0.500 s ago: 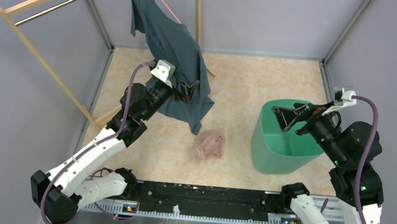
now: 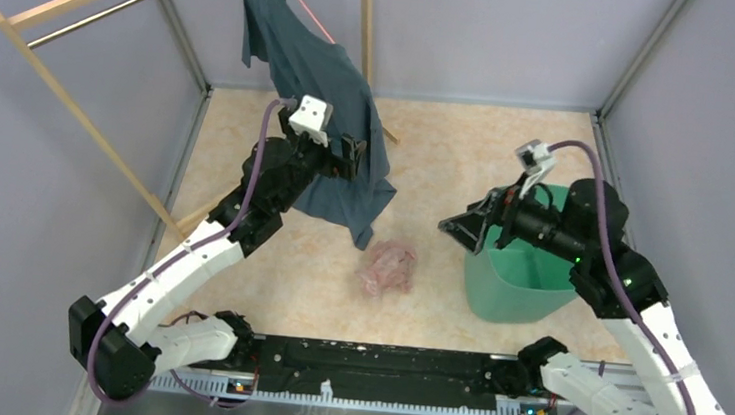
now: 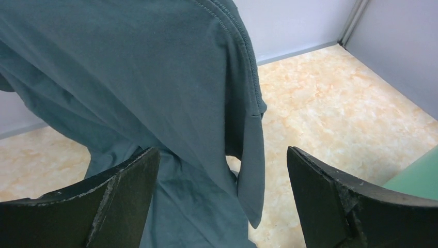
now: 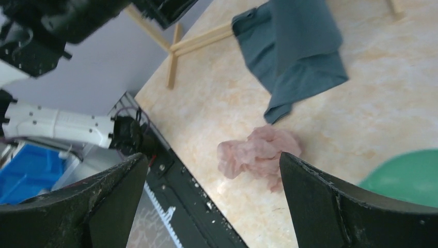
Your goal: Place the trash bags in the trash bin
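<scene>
The crumpled pale pink trash bag [image 2: 386, 267] lies on the floor, between the hanging shirt and the teal-green trash bin [image 2: 518, 276]. My right gripper [image 2: 467, 231] hovers open just left of the bin's rim, above and to the right of the bag. In the right wrist view the bag [image 4: 258, 155] shows between the spread fingers of my right gripper [image 4: 213, 157], well below them, and the bin's [image 4: 408, 178] edge is at the lower right. My left gripper [image 2: 348, 156] is open against the shirt and holds nothing; its wrist view shows my left gripper [image 3: 222, 151] facing cloth.
A dark blue-grey shirt [image 2: 323, 93] hangs from a wooden rack [image 2: 90, 3] at the back left, reaching down near the bag. Grey walls enclose the marbled floor [image 2: 468, 156]. A black rail [image 2: 380, 364] runs along the near edge.
My right arm has swung left, from over the bin's opening to beyond its left rim, towards the bag. My left gripper has barely moved along the shirt.
</scene>
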Controlling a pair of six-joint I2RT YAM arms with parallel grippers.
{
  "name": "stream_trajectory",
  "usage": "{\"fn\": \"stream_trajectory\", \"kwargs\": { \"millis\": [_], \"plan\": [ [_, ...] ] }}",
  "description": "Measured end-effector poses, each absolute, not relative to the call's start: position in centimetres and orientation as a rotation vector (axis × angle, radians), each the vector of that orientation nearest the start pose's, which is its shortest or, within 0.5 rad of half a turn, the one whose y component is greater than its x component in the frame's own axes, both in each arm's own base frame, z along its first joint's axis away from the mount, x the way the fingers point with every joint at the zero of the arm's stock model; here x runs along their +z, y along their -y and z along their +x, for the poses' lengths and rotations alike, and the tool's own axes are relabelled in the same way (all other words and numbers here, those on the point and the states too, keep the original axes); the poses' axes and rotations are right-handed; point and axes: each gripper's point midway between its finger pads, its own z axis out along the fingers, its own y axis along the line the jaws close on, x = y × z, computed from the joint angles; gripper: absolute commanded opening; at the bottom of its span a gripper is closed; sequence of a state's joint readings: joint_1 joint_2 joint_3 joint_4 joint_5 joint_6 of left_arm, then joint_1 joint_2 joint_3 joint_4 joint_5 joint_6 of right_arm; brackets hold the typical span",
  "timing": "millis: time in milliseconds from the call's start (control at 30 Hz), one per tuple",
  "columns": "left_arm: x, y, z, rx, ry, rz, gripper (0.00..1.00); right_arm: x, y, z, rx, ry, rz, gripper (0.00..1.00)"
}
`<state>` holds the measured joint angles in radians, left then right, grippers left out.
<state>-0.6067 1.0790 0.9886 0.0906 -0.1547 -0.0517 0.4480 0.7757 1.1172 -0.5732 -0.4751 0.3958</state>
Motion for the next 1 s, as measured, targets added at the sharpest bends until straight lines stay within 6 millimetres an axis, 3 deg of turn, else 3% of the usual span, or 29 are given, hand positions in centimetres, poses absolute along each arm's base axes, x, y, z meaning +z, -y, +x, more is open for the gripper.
{"fn": "stream_trajectory", "kwargs": {
  "millis": [167, 267, 333, 533, 633, 833, 1000],
  "plan": [
    [34.2, 20.0, 34.0, -0.372, -1.562, 0.293, 0.98, 31.3, -23.5, 16.4, 0.959, -1.980, -0.568, 0.99],
    [34.0, 19.7, 34.2, -0.353, -1.574, 0.281, 0.99, 27.5, -25.3, 15.7, 0.814, -2.093, -0.665, 0.99],
    [33.9, 19.5, 34.2, -0.344, -1.579, 0.274, 0.98, 24.7, -25.6, 15.8, 0.691, -2.176, -0.702, 0.99],
    [33.9, 19.2, 34.3, -0.331, -1.581, 0.262, 0.98, 16.7, -23.6, 16.3, 0.282, -2.358, -0.775, 0.97],
    [34.0, 19.1, 34.2, -0.332, -1.577, 0.260, 0.98, 13.9, -22.1, 16.6, 0.115, -2.412, -0.787, 0.97],
    [34.3, 19.0, 34.1, -0.330, -1.569, 0.254, 0.98, 10.8, -19.8, 17.7, -0.125, -2.442, -0.742, 0.99],
    [34.4, 19.0, 34.1, -0.331, -1.568, 0.254, 0.98, 9.6, -17.6, 18.7, -0.222, -2.464, -0.637, 0.99]
  ]
}}
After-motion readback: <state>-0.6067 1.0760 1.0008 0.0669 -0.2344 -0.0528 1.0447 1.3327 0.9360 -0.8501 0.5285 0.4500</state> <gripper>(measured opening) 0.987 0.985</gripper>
